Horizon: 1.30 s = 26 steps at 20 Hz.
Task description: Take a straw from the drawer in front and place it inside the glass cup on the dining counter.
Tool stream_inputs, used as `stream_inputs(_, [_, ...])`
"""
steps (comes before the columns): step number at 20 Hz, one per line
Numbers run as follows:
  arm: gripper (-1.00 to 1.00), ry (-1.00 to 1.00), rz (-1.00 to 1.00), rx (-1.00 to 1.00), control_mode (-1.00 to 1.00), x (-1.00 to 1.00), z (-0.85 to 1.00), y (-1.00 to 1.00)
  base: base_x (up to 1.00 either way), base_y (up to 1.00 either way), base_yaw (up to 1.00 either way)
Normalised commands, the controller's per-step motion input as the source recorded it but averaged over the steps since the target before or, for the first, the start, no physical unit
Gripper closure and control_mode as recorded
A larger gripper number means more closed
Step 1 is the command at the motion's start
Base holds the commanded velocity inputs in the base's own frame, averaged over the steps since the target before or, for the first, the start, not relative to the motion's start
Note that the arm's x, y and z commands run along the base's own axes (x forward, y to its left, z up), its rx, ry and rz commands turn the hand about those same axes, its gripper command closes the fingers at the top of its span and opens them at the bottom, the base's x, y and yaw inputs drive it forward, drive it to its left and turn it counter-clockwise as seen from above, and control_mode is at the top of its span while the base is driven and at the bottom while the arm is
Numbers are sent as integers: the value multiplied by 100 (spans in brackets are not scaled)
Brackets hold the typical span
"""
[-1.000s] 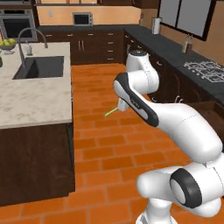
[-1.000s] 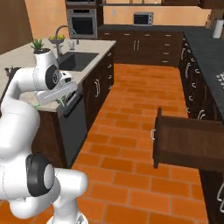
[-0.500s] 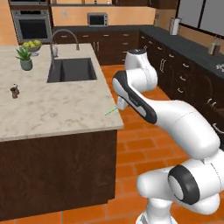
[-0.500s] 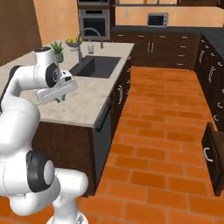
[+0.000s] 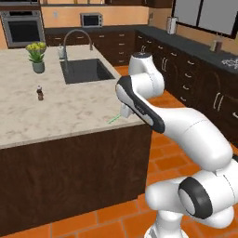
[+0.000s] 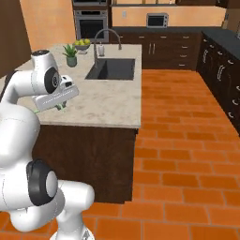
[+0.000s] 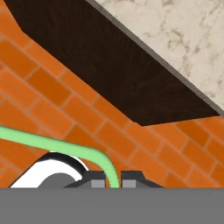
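gripper (image 7: 113, 180) clamped on the straw (image 7: 52, 145), green stick pinched between the two dark tips. straw (image 5: 115, 119) hangs just off the near right corner of the counter (image 5: 69, 109), its free end over the brick floor. sink (image 5: 85, 70), faucet (image 5: 74, 37), potted plant (image 5: 36, 56) and a small dark shaker (image 5: 40, 93) on the counter, well apart from the straw. brick floor (image 6: 187, 140) beside the counter.

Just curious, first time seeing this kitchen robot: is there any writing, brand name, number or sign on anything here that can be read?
None can be read.
The small dark bottle on the dining counter is too small to show any label.
The microwave and oven show no legible markings.
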Motion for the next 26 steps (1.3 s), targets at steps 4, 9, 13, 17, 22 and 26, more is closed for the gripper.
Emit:
stream_inputs(4, [100, 0, 0, 0, 100, 0, 0, 0, -54, 100, -40])
stream_inputs(9, [100, 0, 0, 0, 100, 0, 0, 0, -49, 100, -41])
stream_inputs(13, [100, 0, 0, 0, 100, 0, 0, 0, -54, 100, -41])
stream_inputs(17, [100, 0, 0, 0, 100, 0, 0, 0, -42, 100, -38])
stream_inputs(22, [100, 0, 0, 0, 100, 0, 0, 0, 72, 98, -19])
stream_inputs(26, [100, 0, 0, 0, 100, 0, 0, 0, 100, 78, -2])
